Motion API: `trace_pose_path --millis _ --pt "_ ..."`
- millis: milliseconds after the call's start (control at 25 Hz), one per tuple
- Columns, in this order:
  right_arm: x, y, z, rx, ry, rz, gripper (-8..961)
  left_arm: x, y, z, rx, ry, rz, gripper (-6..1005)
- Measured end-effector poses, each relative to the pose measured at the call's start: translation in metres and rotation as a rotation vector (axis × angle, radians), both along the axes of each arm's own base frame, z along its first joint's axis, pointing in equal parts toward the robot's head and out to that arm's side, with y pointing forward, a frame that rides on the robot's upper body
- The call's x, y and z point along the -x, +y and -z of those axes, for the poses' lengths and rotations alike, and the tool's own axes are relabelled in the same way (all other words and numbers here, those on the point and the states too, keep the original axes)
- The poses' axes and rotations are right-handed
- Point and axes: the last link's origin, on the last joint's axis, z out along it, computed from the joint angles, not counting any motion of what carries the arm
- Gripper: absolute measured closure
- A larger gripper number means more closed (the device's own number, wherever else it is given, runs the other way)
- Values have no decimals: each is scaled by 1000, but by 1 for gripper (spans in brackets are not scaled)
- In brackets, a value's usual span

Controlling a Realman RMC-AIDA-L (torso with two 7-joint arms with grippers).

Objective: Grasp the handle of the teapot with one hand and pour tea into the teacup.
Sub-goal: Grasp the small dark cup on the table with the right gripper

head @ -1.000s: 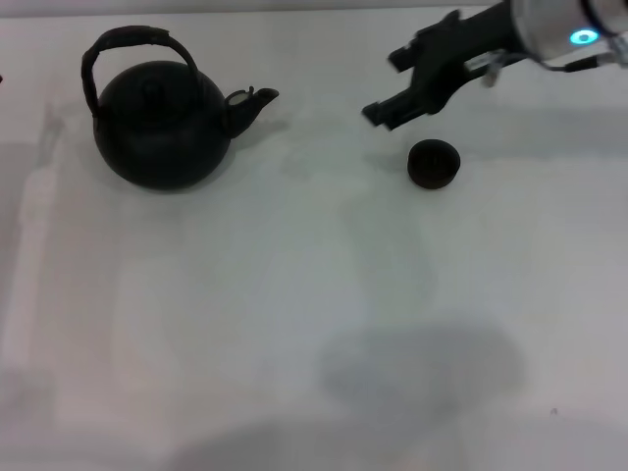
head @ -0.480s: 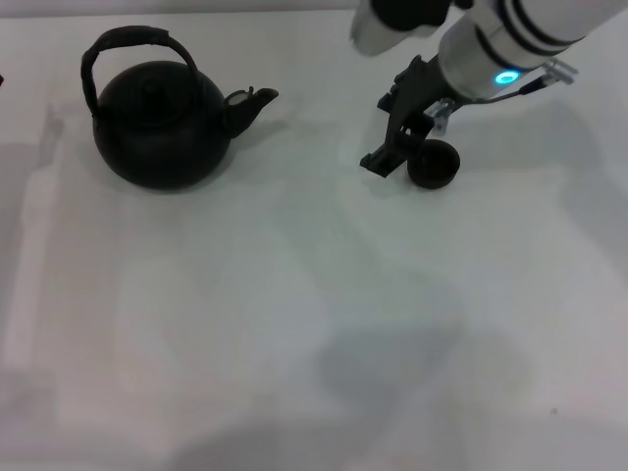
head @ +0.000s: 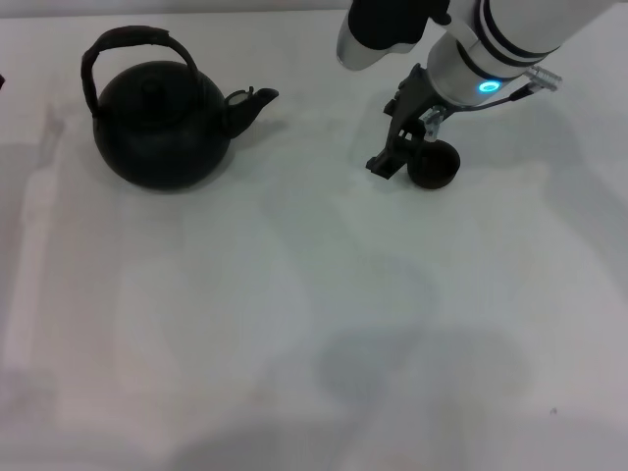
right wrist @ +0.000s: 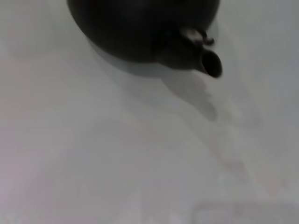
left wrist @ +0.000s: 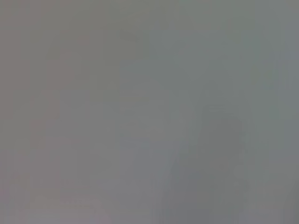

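Note:
The round matte-black teapot [head: 157, 126] stands upright at the far left of the white table, its arched handle [head: 137, 37] over the lid and its spout [head: 253, 102] pointing right. The small dark teacup [head: 437, 167] stands at the far right. My right gripper [head: 404, 155] is down at the cup's left side, open, with one dark finger [head: 387, 159] beside the cup and the wrist partly covering the cup's far rim. The right wrist view shows the teapot's body [right wrist: 140, 28] and spout [right wrist: 206, 60], not the cup. My left gripper is out of view.
The white table [head: 294, 314] stretches bare between pot and cup and toward the near edge, with soft shadows on it. The left wrist view shows only a blank grey surface [left wrist: 149, 112].
My right arm has dropped, bringing the gripper from above the cup down to its left side. Teapot and cup have not moved.

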Motion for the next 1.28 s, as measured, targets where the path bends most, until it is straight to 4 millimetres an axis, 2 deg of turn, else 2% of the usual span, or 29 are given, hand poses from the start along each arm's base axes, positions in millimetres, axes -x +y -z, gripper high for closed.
trace_pose_path --millis 960,1280 --pt "-40 3 -4 -30 -70 105 147 0 0 -1 -2 3 1 140" --pt "-45 2 -7 -32 -69 128 147 1 0 -1 -2 3 0 139"
